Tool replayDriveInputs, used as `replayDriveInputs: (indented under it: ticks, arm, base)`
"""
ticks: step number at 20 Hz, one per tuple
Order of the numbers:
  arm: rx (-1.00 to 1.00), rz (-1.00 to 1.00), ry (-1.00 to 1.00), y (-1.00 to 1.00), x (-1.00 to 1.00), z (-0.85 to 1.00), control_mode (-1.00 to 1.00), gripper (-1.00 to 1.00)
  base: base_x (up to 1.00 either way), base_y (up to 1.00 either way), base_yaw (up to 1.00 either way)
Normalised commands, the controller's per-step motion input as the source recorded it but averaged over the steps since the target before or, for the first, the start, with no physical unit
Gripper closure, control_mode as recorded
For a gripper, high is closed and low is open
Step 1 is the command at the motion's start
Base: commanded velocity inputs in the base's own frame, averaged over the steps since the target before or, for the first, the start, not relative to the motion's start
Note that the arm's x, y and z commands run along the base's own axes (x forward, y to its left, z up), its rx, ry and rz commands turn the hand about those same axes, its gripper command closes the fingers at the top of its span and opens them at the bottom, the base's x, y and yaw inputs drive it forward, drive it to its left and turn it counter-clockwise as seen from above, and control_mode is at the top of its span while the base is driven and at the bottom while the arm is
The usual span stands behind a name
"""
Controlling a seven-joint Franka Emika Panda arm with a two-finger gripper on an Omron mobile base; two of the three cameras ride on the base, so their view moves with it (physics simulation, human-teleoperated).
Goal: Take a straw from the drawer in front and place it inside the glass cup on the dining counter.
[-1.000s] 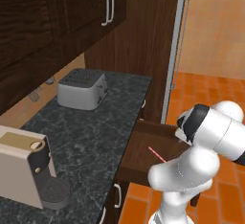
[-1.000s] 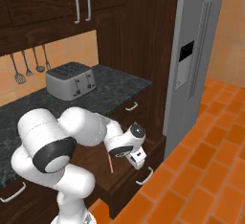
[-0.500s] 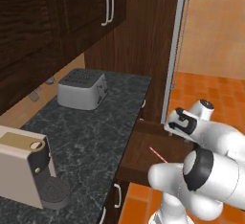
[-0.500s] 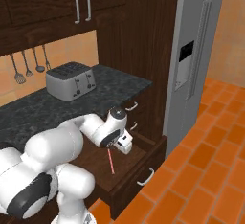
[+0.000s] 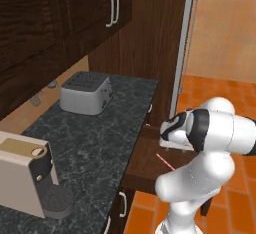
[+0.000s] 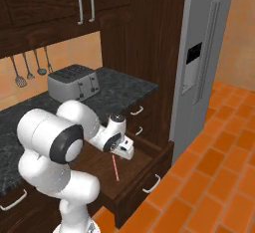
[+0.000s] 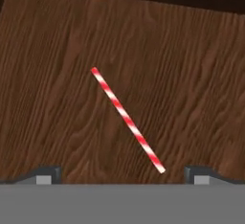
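The straw (image 7: 127, 119) lay flat and alone on the wooden bottom of the open drawer (image 6: 142, 170), below the black speckled tabletop (image 5: 95, 133), while the gripper (image 7: 122, 173) hovered above it with its fingers (image 7: 45, 174) spread wide apart, touching nothing.

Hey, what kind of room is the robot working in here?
A home kitchen, most likely. A toaster and a coffee machine stand on a black speckled countertop, a tall steel fridge stands beside dark wood cabinets, and an open drawer holds a straw.
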Motion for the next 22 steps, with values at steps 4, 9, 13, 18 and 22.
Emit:
replayDriveInputs:
  ticks: [4, 9, 13, 18, 22]
  arm:
    - [0.0, 0.19, 0.12, 0.0, 0.32, -0.59, -1.0, -1.0]
    - [0.0, 0.12, 0.09, 0.07, 0.25, -0.6, -1.0, -1.0]
    - [0.0, 0.08, 0.03, 0.1, 0.14, -0.5, -1.0, -1.0]
    - [0.0, 0.07, 0.02, 0.0, 0.16, -0.46, -1.0, -1.0]
    - [0.0, 0.07, 0.01, 0.0, 0.09, -0.53, -1.0, -1.0]
  base:
    - [0.0, 0.0, 0.0]
    - [0.0, 0.0, 0.0]
    - [0.0, 0.0, 0.0]
    - [0.0, 0.0, 0.0]
    - [0.0, 0.0, 0.0]
